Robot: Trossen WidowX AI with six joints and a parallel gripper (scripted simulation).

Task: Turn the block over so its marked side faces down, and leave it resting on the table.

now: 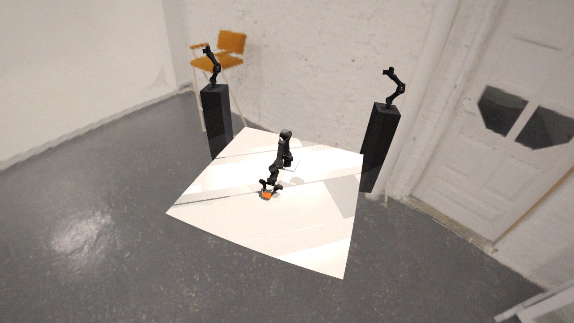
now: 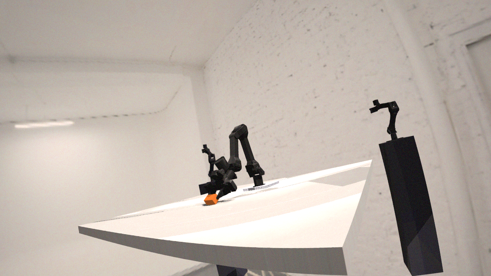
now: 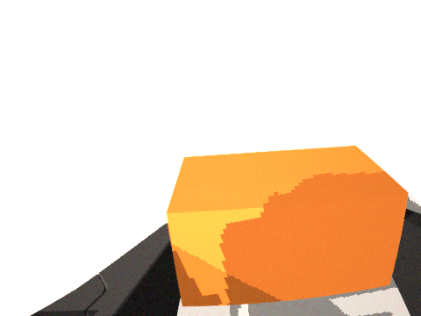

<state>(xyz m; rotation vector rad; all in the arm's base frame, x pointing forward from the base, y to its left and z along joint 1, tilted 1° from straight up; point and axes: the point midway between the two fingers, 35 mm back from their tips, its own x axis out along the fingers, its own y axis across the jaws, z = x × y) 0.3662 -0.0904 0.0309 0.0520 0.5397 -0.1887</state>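
Note:
The orange block [image 1: 267, 196] [image 2: 210, 199] [image 3: 281, 246] is between the two black fingers of my gripper [image 1: 268, 193] [image 2: 214, 195] [image 3: 283, 228]. The gripper is shut on it, and in the wrist view a finger shows at each side of the block. My gripper leans at a slant, low over the white table [image 1: 241, 220] [image 2: 212, 253]. The block is at or just above the table top, with a dark shadow close beneath it; whether it touches is hard to tell. The faces in view are plain orange with patches of light and shade. I see no mark on them.
My arm's base stands on a thin plate [image 1: 295, 166] [image 2: 272, 186] farther back on the table. Two black pedestals [image 1: 216, 120] [image 1: 379, 148] carrying other small arms stand beyond the table's edges. An orange chair [image 1: 232, 41] is behind the left one.

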